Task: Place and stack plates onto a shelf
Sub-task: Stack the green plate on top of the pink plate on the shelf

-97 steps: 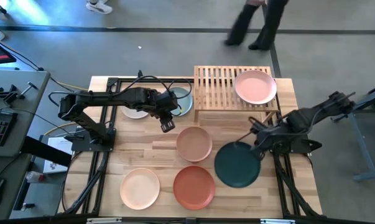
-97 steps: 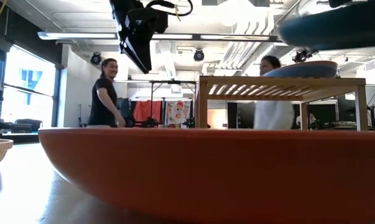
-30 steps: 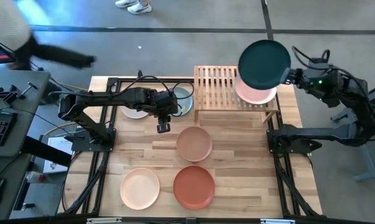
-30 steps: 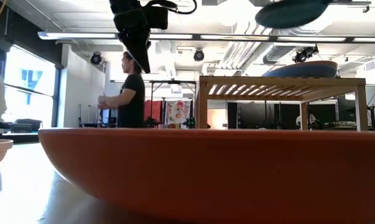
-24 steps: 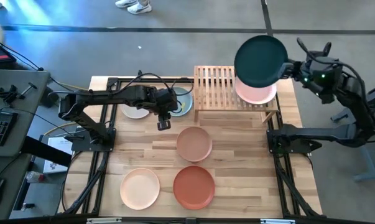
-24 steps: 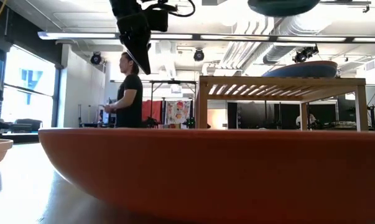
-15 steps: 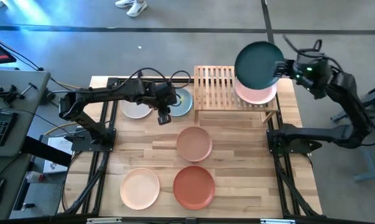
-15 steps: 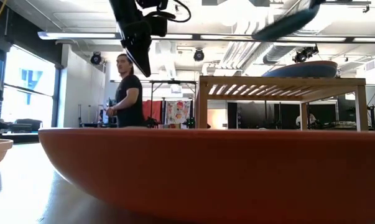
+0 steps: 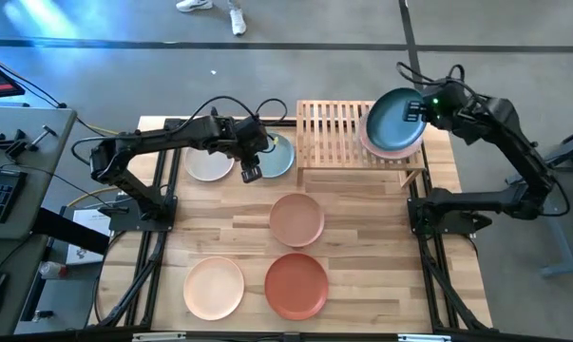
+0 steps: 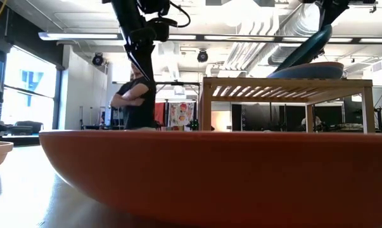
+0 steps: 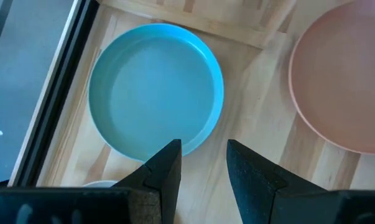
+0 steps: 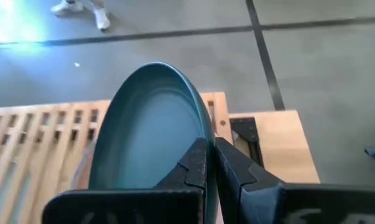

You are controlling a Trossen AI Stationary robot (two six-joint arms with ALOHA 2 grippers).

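My right gripper (image 12: 210, 163) is shut on the dark green plate (image 9: 393, 122), which is tilted over the pink plate (image 9: 370, 144) on the right half of the slatted wooden shelf (image 9: 332, 133). In the low view the green plate (image 10: 305, 49) slants down toward the plate on the shelf (image 10: 312, 69); whether they touch, I cannot tell. My left gripper (image 11: 203, 163) hangs open above the near rim of the blue plate (image 11: 155, 87), which lies flat on the table to the left of the shelf, and touches nothing. My right gripper pinches the dark green plate's rim (image 12: 206, 138) on the plate's right side, one finger on the hollow face and one on the underside. The fingers come from the table's right, slanting down. The plate is tilted, held edge high, opposite edge low over the pink plate.
An off-white plate (image 9: 208, 165) lies left of the blue one. A tan-pink plate (image 9: 296, 218), an orange-red plate (image 9: 296, 285) and a peach plate (image 9: 214, 288) lie on the near half of the table. A person stands in the room behind (image 10: 139, 101).
My right gripper has carried the dark green plate up and toward the table's far edge, over the pink plate. The plate has tipped from about level to steeply slanted. My left gripper has moved toward the table's far edge, to above the blue plate, still open.
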